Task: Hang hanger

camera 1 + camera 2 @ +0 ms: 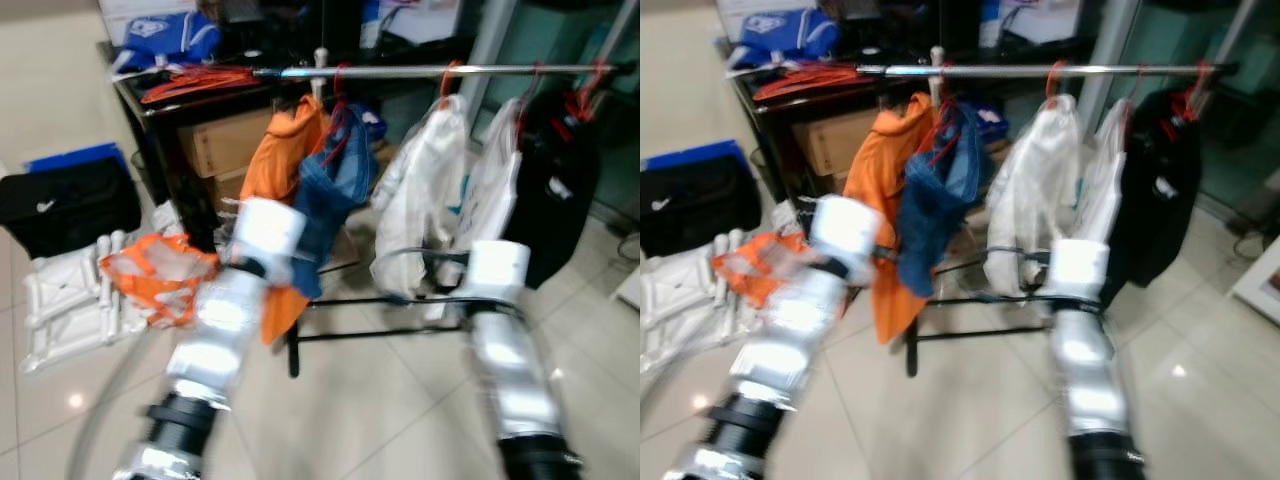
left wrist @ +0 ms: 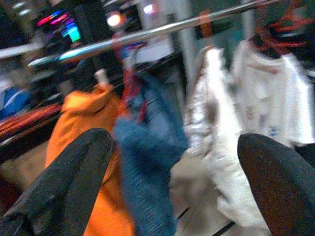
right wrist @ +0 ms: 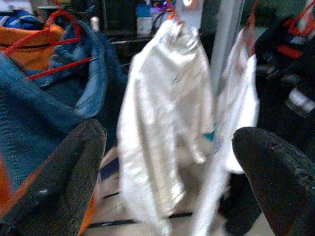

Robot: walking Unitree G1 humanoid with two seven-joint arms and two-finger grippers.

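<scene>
A silver clothes rail (image 1: 440,71) crosses the scene from 11 to 1 o'clock on a black stand, and the red hangers (image 1: 338,100) hook over it, each carrying a garment. From 11 o'clock on hang an orange garment (image 1: 278,160), a blue denim jacket (image 1: 335,185), a white jacket (image 1: 425,185), a white shirt (image 1: 492,190) and a black jacket (image 1: 555,170). At 10 o'clock a dark bench (image 1: 190,110) holds more red hangers (image 1: 190,82) and a blue bag (image 1: 170,40); a black bag (image 1: 65,205) and orange mesh (image 1: 155,275) lie on the tiled floor (image 1: 400,410) at 9 o'clock. Both silver arms reach toward the rail: the left gripper (image 2: 172,182) faces the denim jacket with its fingers (image 2: 69,182) spread wide and empty, and the right gripper (image 3: 167,177) faces the white jacket, fingers (image 3: 64,172) likewise spread
</scene>
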